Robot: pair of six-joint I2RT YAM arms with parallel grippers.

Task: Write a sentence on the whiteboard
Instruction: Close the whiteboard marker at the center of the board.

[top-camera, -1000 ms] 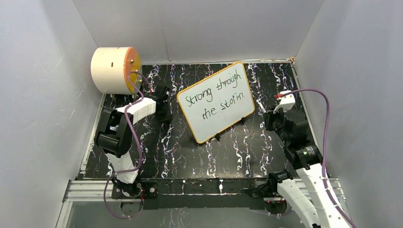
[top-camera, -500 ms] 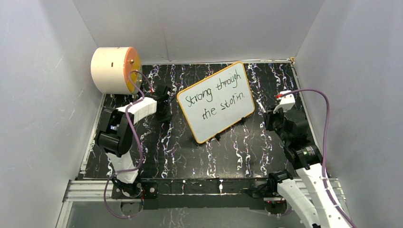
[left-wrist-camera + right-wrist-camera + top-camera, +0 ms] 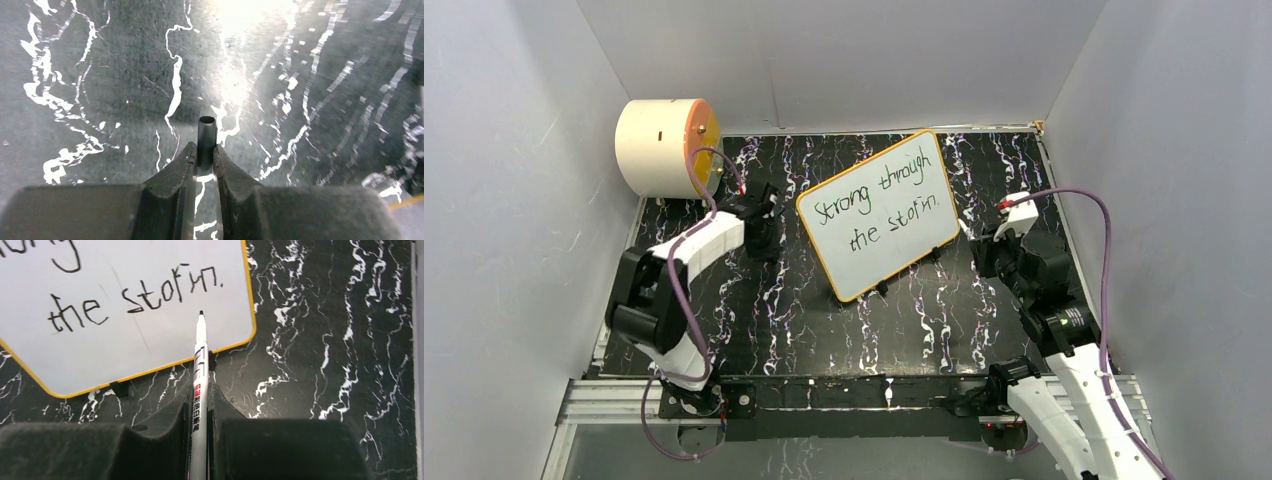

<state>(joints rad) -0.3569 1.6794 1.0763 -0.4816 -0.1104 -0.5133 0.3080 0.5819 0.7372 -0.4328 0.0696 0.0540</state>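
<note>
Black marbled tabletop (image 3: 924,320); orange-framed whiteboard (image 3: 879,215), "Strong through the storm."; right tool (image 3: 201,388) tight on marker (image 3: 200,355); left tool (image 3: 205,150) tight on cap (image 3: 207,132)

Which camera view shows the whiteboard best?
The top view: the whole whiteboard is visible, with the full sentence "Strong through the storm." The right wrist view shows only its lower corner, with "the storm."; the left wrist view shows just a sliver of orange frame at bottom right.

The top camera looked down over the whole tabletop (image 3: 844,330); both wrist cameras faced it closely, the right one sharing the whiteboard (image 3: 879,215).
</note>
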